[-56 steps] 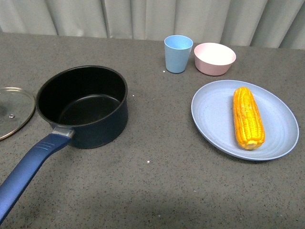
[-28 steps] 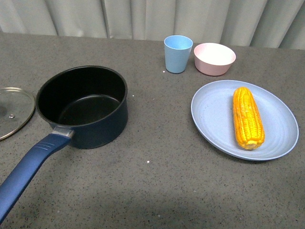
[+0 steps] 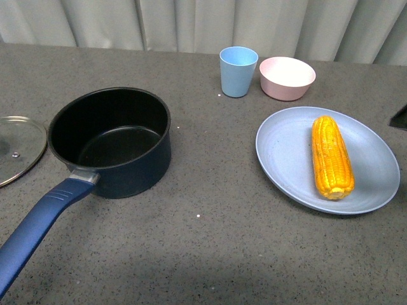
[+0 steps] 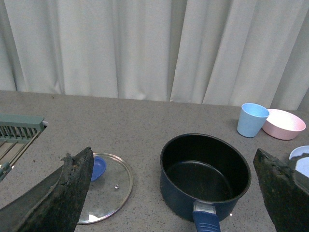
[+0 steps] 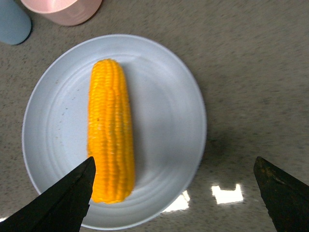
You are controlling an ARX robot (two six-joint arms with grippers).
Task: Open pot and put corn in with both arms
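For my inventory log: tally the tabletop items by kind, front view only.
Pot: 1
Lid: 1
Cup: 1
Bowl: 1
Plate: 1
Corn: 1
Total: 6

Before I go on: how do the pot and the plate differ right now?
The pot is deep, dark navy with a black inside; the plate is shallow and pale blue. The pot is empty, with its lid lying apart beside it, while the plate holds the corn. The pot has a long blue handle; the plate has none. Both are round, upright and rest on the grey table.
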